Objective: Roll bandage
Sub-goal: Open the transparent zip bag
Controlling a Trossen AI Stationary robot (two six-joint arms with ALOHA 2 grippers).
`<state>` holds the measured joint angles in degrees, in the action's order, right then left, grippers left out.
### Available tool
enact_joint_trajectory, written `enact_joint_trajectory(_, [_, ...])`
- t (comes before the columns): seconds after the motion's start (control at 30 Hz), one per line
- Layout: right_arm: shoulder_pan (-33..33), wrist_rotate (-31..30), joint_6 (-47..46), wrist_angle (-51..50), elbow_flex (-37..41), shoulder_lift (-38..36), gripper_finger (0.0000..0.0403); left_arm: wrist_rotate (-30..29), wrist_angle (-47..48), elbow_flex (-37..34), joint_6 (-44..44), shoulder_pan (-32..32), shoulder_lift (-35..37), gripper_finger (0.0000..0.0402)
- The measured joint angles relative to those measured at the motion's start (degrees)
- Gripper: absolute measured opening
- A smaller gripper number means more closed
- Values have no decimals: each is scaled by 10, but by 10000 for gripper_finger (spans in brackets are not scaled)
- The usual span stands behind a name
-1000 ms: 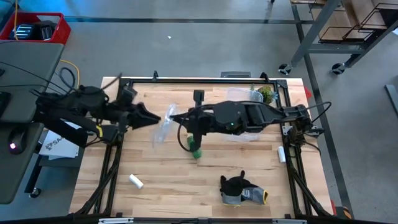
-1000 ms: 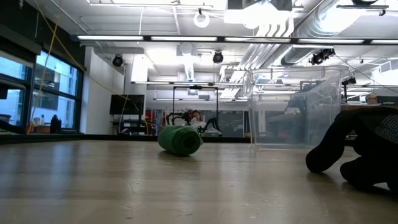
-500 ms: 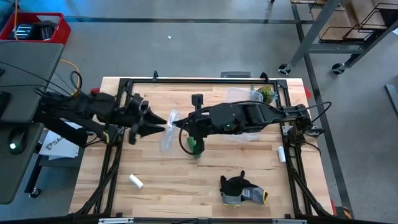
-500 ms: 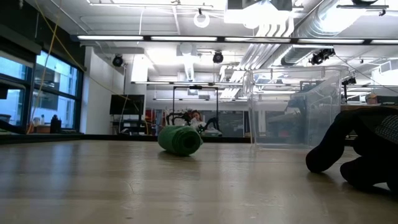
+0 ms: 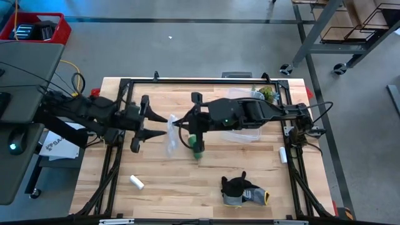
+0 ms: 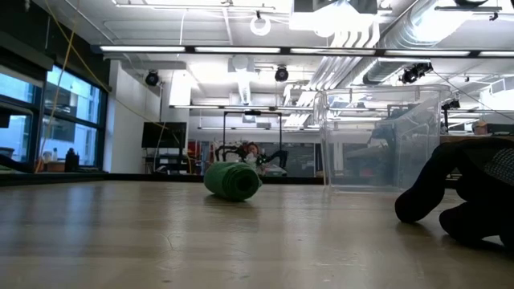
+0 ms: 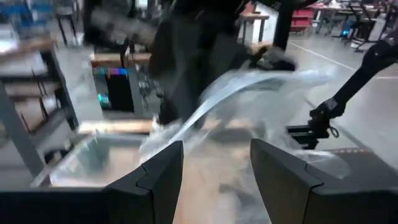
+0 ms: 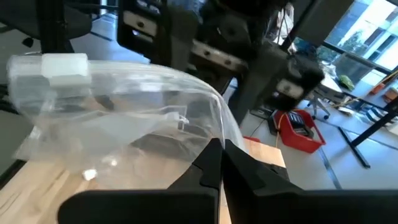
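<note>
The bandage [image 5: 197, 149] is a compact green roll lying on its side on the wooden table, also seen in the low view [image 6: 233, 181]; no gripper touches it. Above and to its left, my right gripper [image 8: 219, 146] is shut on a clear plastic bag [image 5: 171, 129]. My left gripper [image 7: 216, 147] stands open just left of the bag [image 7: 236, 93], pointing roughly level at it. The bag lies ahead of its fingers, and no touch shows. My right gripper pinches the bag's thin upper edge [image 8: 210, 138] between its two shut fingers, coming roughly level from the table's right side. The bag spreads away from the fingertips toward the left arm and hangs slack, lifted off the table.
A clear plastic container [image 6: 381, 140] stands at the back right, partly under my right arm. A dark grey glove [image 5: 242, 190] lies near the front edge. One white cylinder [image 5: 137, 182] lies front left, another [image 5: 282, 155] at the right edge. A black frame [image 5: 187, 80] borders the table.
My left gripper has rolled about its own pointing line and edged toward the bag. The bag has shifted slightly toward the table's right in my right gripper. The bandage roll has stayed where it was.
</note>
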<state>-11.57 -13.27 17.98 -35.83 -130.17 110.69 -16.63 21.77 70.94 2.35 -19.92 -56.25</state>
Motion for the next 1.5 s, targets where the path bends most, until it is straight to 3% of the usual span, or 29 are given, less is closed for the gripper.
enact_joint_trajectory(0.07, [4,2,0,0,0,0,0,-5,-9,0,-9,-13,1,184])
enact_joint_trajectory(0.5, [23,9,25,3,0,0,0,11,6,1,245,-5,6,184])
enact_joint_trajectory(0.73, [22,28,31,4,0,0,0,10,10,1,255,14,5,184])
enact_joint_trajectory(1.0, [22,34,31,4,0,0,0,25,3,1,206,16,-28,180])
enact_joint_trajectory(1.37, [22,34,29,2,0,0,0,18,-30,1,155,16,-16,91])
enact_joint_trajectory(1.5, [22,34,25,-5,0,0,0,-6,-23,1,149,15,-16,24])
